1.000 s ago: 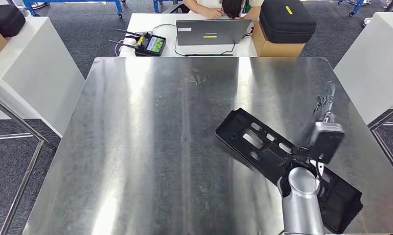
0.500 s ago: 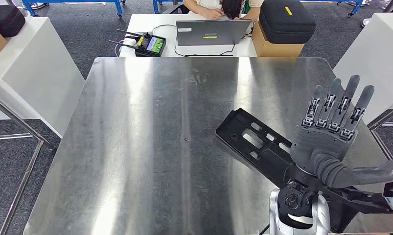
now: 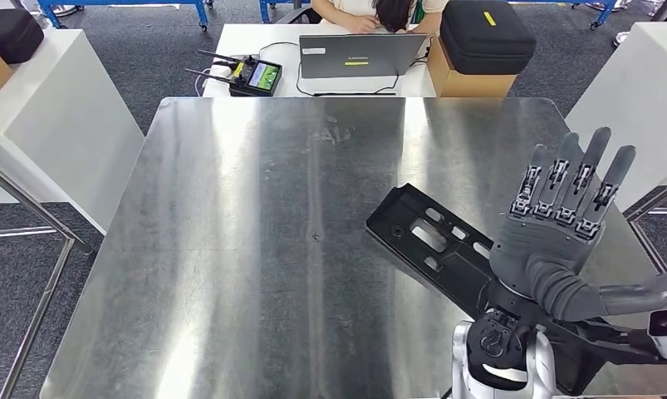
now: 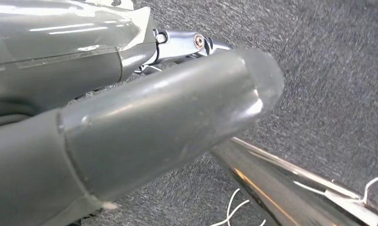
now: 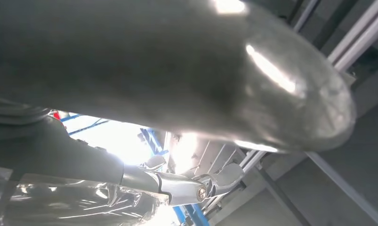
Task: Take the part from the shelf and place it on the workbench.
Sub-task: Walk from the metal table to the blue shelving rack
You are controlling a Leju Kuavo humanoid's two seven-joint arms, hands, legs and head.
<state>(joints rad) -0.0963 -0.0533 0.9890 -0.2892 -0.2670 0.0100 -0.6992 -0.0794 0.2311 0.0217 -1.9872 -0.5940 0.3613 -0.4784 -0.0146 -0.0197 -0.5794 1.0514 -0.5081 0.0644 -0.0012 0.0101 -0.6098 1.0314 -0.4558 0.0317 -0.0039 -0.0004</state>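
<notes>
Head view: part [image 3: 434,241] lies flat on desk [image 3: 255,249], long axis 10-to-4 o'clock; right hand [image 3: 562,241] hovers above its 4 o'clock end, fingers spread, empty. Left wrist view: left hand [image 4: 130,117] state indeterminate.

The right hand [image 3: 562,241] hides the black part's [image 3: 434,241] near end.

Head view: high mount, facing forward and down over steel workbench [image 3: 272,249]; right hand [image 3: 562,241] rises at lower right of frame. Left wrist view: very close behind left hand [image 4: 144,127], facing down at grey carpet. Right wrist view: very close behind right hand [image 5: 177,70], facing upward. Shared between head and right wrist views: right hand.
</notes>
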